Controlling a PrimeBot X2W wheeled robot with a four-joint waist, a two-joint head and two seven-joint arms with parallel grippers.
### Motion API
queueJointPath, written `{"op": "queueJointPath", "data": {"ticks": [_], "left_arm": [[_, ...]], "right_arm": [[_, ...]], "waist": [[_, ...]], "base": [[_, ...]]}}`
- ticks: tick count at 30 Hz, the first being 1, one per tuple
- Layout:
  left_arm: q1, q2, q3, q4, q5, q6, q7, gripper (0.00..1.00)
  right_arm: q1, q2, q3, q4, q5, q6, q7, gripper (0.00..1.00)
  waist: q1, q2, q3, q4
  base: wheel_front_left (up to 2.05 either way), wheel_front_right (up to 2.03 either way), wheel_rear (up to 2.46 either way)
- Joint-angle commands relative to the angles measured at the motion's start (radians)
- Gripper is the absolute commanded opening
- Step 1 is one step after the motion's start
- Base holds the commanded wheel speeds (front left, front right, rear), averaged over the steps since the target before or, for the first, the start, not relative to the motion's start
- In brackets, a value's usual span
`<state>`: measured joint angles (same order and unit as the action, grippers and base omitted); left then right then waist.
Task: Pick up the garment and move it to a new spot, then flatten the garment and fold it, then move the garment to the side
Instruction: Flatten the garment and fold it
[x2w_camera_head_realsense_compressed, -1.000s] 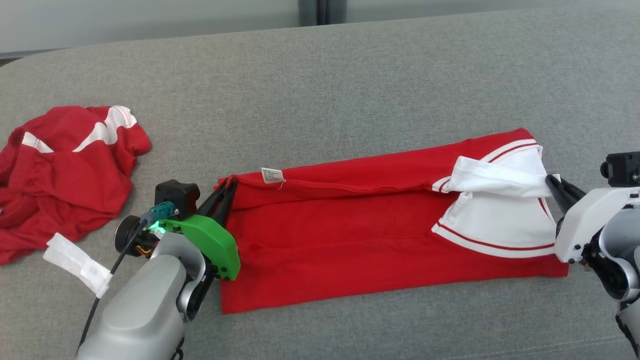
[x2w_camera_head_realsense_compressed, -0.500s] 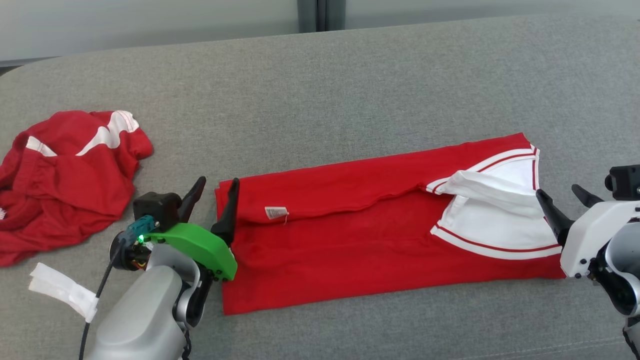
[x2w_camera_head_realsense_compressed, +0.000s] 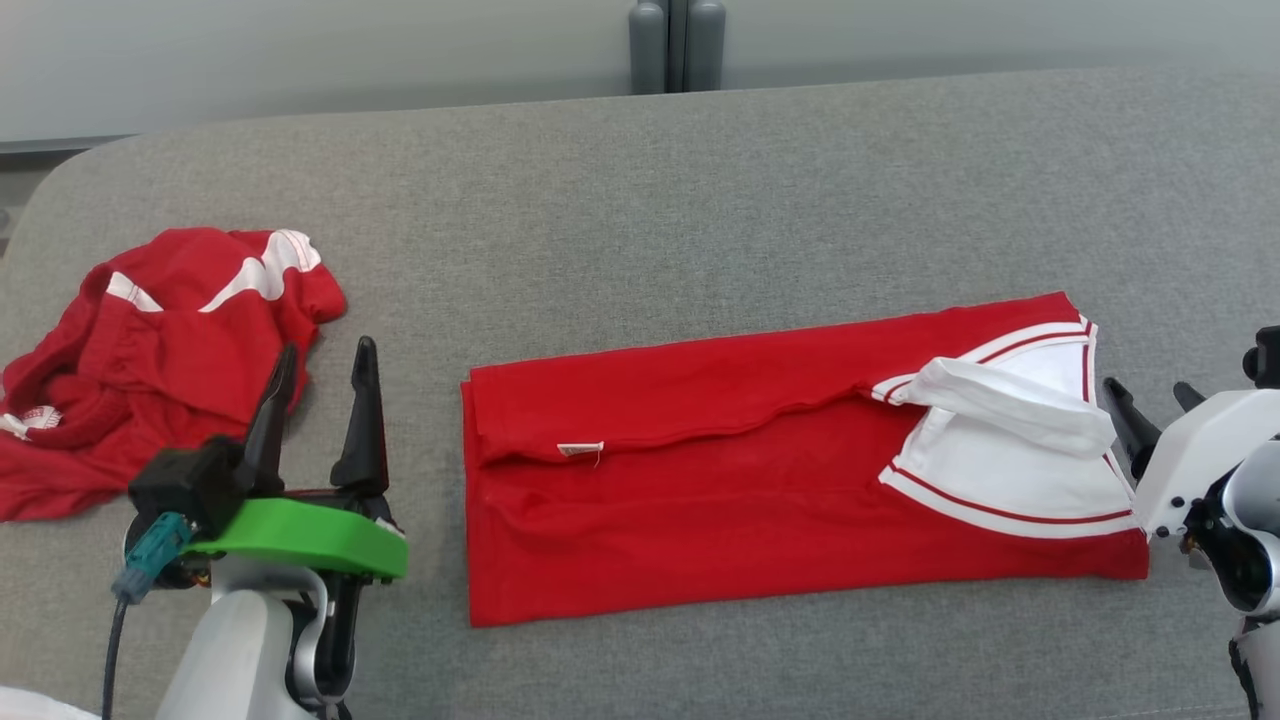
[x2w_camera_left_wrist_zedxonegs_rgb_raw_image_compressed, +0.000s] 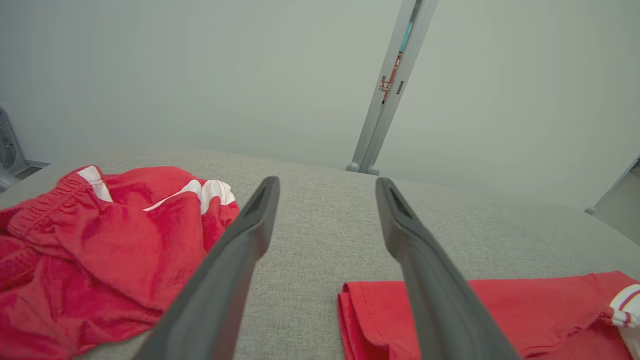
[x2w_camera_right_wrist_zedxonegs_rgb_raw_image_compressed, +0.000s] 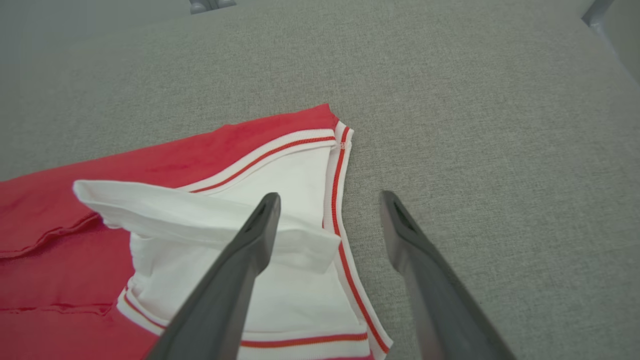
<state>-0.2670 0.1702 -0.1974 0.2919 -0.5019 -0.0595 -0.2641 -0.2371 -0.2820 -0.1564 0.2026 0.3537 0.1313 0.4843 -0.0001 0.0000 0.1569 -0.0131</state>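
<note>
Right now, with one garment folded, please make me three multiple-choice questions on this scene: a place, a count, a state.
1. Where does the crumpled garment lie from the folded garment?
A. to the robot's left
B. on top
C. to the robot's right

2. How many red garments are on the grey surface?
A. one
B. two
C. three

3. How are the left hand and the right hand?
A. both open, empty
B. both shut on cloth
C. left shut, right open

Answers: 1 A, it lies apart on the left side; 2 B, one folded, one crumpled; 3 A, both stand spread, no cloth between.
</note>
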Motion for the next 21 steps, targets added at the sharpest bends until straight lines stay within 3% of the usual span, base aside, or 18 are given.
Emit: {"op": "queueJointPath", "data": {"ticks": [1,10,21], "left_arm": [[0.018,-0.009,0.025,-0.006,0.018,-0.013,0.001,1.0],[0.048,-0.047,0.126,-0.005,0.113,-0.051,0.0,1.0],[0.035,-0.076,0.147,0.01,0.148,-0.07,0.0,1.0]], "right_arm": [[-0.018,0.009,-0.011,0.02,-0.01,-0.001,0.007,1.0],[-0.097,0.045,-0.064,0.148,-0.057,-0.001,-0.028,1.0],[-0.134,0.085,-0.092,0.314,-0.1,-0.001,0.14,1.0]], "waist": [[0.0001,0.0,0.001,0.005],[0.0001,0.0,0.03,0.036],[0.0001,0.0,0.052,0.071]], "base": [[0.0,0.0,0.0],[0.0,0.0,0.0],[0.0,0.0,0.0]]}}
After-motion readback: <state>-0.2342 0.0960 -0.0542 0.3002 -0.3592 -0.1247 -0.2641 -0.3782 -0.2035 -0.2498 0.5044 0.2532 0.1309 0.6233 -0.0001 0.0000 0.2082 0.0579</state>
